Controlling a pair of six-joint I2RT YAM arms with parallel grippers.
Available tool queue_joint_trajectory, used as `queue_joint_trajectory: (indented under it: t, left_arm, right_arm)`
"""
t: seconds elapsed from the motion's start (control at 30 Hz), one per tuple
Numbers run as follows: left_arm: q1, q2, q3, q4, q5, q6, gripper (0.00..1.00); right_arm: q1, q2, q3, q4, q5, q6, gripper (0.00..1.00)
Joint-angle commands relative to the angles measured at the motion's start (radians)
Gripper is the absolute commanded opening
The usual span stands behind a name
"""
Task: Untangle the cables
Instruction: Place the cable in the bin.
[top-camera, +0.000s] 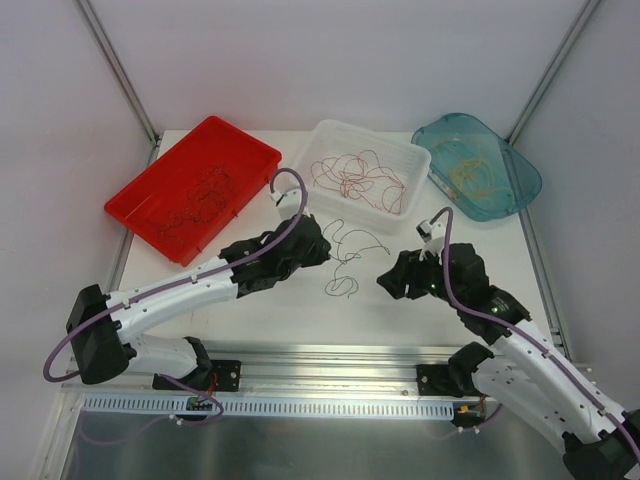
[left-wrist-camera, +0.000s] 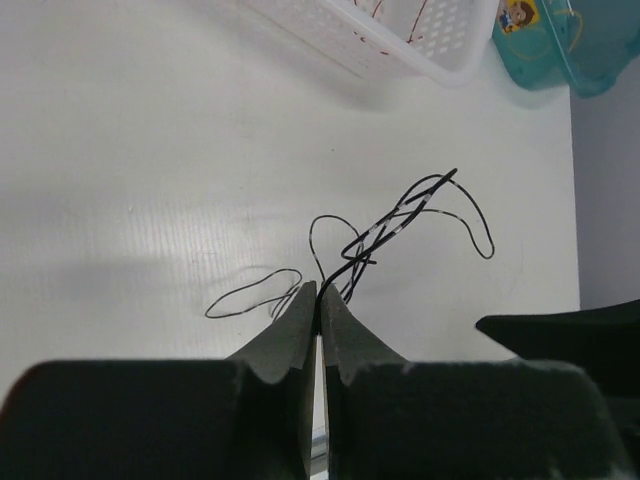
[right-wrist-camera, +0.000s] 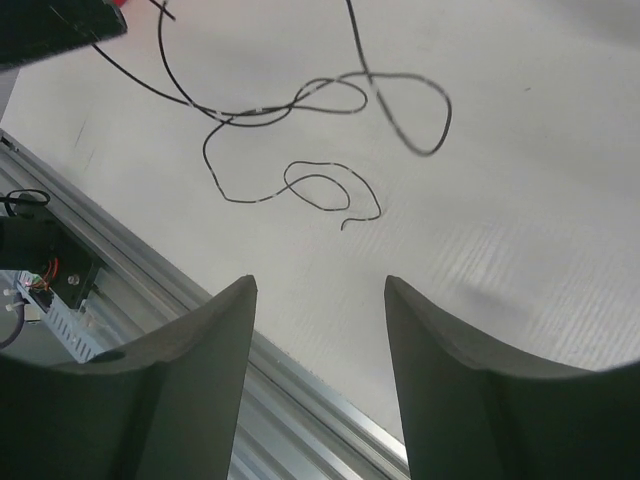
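A thin black cable (top-camera: 349, 240) lies in loose loops on the white table between my two grippers. My left gripper (top-camera: 326, 246) is shut on it partway along. In the left wrist view the strand runs out from between the pressed fingertips (left-wrist-camera: 319, 296) to a twisted knot (left-wrist-camera: 398, 214) and two side loops. My right gripper (top-camera: 384, 281) hovers open to the right of the cable and holds nothing. In the right wrist view the gripper (right-wrist-camera: 320, 285) has its jaws wide apart, short of the cable's loops (right-wrist-camera: 365, 77).
At the back stand a red tray (top-camera: 160, 178) with dark cables, a white basket (top-camera: 412, 160) with red cables and a teal tray (top-camera: 522, 180) with yellow ones. An aluminium rail (top-camera: 330, 352) runs along the table's near edge, just below the right gripper.
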Motion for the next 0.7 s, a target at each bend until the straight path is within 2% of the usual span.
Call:
queue_joint_trajectory:
  t: [0.0, 0.23, 0.43, 0.67]
  left_arm:
    - [0.006, -0.006, 0.059, -0.051, -0.097, -0.146, 0.00]
    - [0.006, -0.007, 0.077, -0.075, -0.104, -0.281, 0.00]
    - [0.006, 0.002, 0.086, -0.077, -0.070, -0.324, 0.00]
    - [0.006, -0.010, 0.086, -0.077, -0.055, -0.335, 0.00]
  right_arm:
    - [0.035, 0.002, -0.060, 0.183, -0.008, 0.071, 0.58]
    - [0.133, 0.095, -0.127, 0.435, 0.001, 0.132, 0.62]
    - [0.211, 0.221, -0.075, 0.526, 0.048, 0.117, 0.64]
    - [0.241, 0.344, -0.040, 0.596, 0.111, 0.111, 0.63]
